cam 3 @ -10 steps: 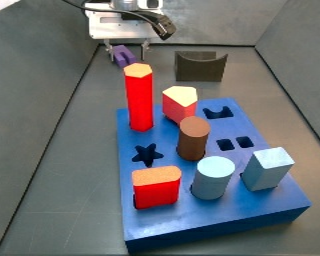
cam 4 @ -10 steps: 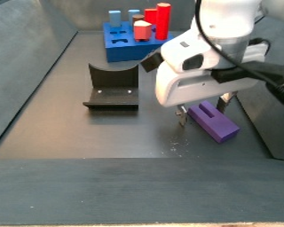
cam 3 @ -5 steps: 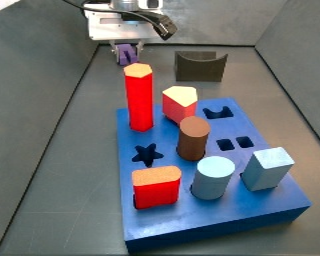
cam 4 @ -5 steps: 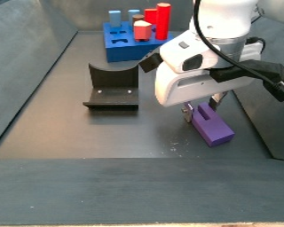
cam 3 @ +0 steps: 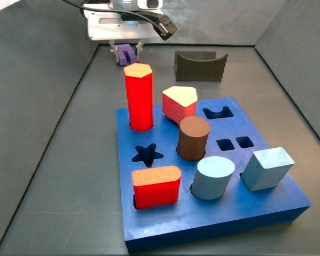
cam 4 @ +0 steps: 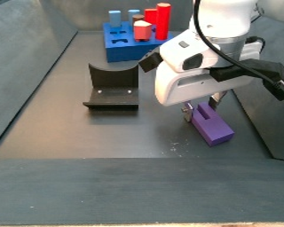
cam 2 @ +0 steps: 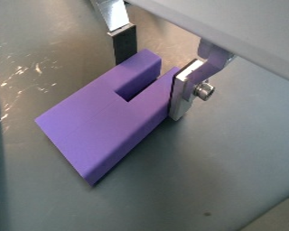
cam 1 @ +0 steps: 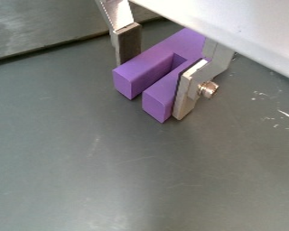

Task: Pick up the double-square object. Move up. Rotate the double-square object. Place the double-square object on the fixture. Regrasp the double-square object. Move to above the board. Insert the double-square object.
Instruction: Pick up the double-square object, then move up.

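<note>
The purple double-square object point(cam 1: 144, 72) lies flat on the dark floor, and it shows in the other wrist view point(cam 2: 101, 126) too. My gripper point(cam 1: 159, 83) is down over it with one finger on each side. One silver finger point(cam 2: 187, 90) lies against the outer side of one prong. The other finger point(cam 2: 120, 43) lies against the outer side of the other prong, so the jaws are closed on the object. In a side view the gripper point(cam 4: 198, 111) is low over the object point(cam 4: 212, 129), right of the dark grey fixture point(cam 4: 113, 87). In the other side view the gripper point(cam 3: 124, 50) and object point(cam 3: 123, 58) are behind the blue board point(cam 3: 216, 226).
The board holds a tall red hexagonal prism point(cam 3: 139, 96), a brown cylinder point(cam 3: 192, 138), a pale blue cube point(cam 3: 268, 167) and other pegs. The fixture point(cam 3: 199, 66) stands behind the board. Grey walls enclose the floor; one wall is close beside the object point(cam 4: 257, 124).
The gripper has closed on the purple object, and the object has shifted and turned slightly. Over the last half second almost nothing has moved.
</note>
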Tool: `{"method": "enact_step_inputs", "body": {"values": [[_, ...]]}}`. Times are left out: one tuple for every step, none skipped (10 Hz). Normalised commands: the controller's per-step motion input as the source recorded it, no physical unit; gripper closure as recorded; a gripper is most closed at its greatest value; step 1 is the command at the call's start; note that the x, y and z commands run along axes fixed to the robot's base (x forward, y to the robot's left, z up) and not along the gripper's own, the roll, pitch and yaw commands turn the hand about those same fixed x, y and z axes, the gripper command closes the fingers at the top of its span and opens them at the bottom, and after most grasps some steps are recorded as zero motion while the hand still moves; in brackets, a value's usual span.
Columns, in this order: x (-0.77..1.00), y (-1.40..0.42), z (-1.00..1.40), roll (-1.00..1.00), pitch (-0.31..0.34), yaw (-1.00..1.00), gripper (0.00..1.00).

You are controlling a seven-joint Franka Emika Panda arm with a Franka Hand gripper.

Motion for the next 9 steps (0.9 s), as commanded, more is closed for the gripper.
{"method": "enact_step_inputs", "body": {"values": [[0.0,0.0,0.0,0.0,0.0,0.0,1.0],[0.0,0.0,0.0,0.0,0.0,0.0,1.0],[0.0,0.0,0.0,0.0,0.0,0.0,1.0],[0.0,0.0,0.0,0.0,0.0,0.0,1.0],[0.0,0.0,0.0,0.0,0.0,0.0,1.0],[0.0,0.0,0.0,0.0,0.0,0.0,1.0],[0.0,0.0,1.0,0.0,0.0,0.0,1.0],[-0.03,-0.05,0.98,-0.02,0.04,0.0,1.0],[-0.05,-0.04,0.9,-0.01,0.068,0.0,1.0]]}}
